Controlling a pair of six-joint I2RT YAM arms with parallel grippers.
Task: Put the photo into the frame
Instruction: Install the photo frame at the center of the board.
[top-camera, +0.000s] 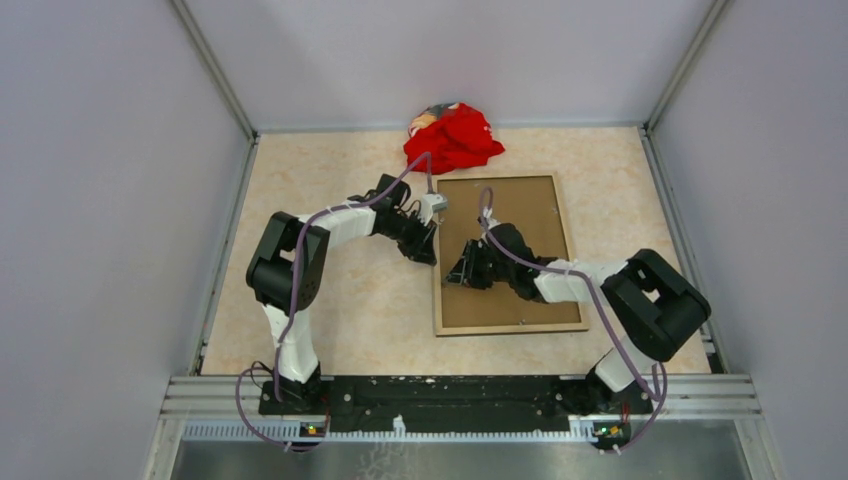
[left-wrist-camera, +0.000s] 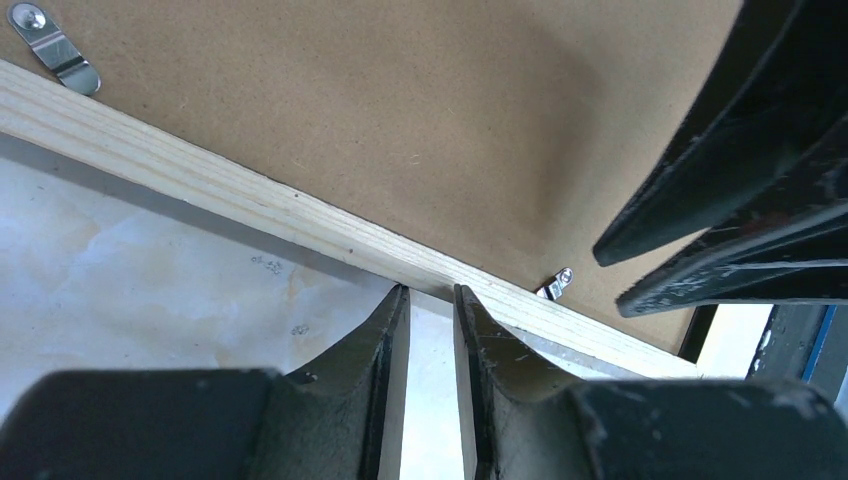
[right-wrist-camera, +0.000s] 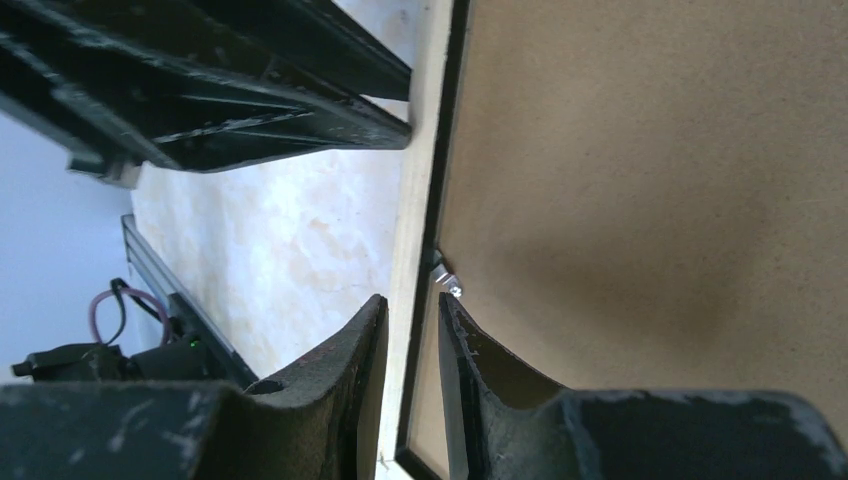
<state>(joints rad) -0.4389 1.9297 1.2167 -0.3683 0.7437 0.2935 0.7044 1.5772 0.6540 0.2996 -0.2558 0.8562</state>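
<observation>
The frame (top-camera: 510, 327) lies back-up on the table, its pale wood rail around the brown hardboard backing (top-camera: 520, 215). The photo is hidden. My left gripper (top-camera: 432, 252) is at the outside of the frame's left rail. In the left wrist view (left-wrist-camera: 430, 290) it is nearly shut with a narrow gap, empty, its tips against the rail (left-wrist-camera: 200, 175). My right gripper (top-camera: 458, 275) is over the backing, just inside the same rail, a little nearer to me. In the right wrist view (right-wrist-camera: 412, 300) it is nearly shut, with the rail (right-wrist-camera: 420, 150) showing between the tips and a small metal tab (right-wrist-camera: 447, 280) by the right tip.
A crumpled red cloth (top-camera: 455, 135) lies at the back of the table, just behind the frame. Metal tabs (left-wrist-camera: 55, 50) sit along the backing's edge (left-wrist-camera: 350, 100). The two grippers are very close to each other. Walls close in the table on three sides.
</observation>
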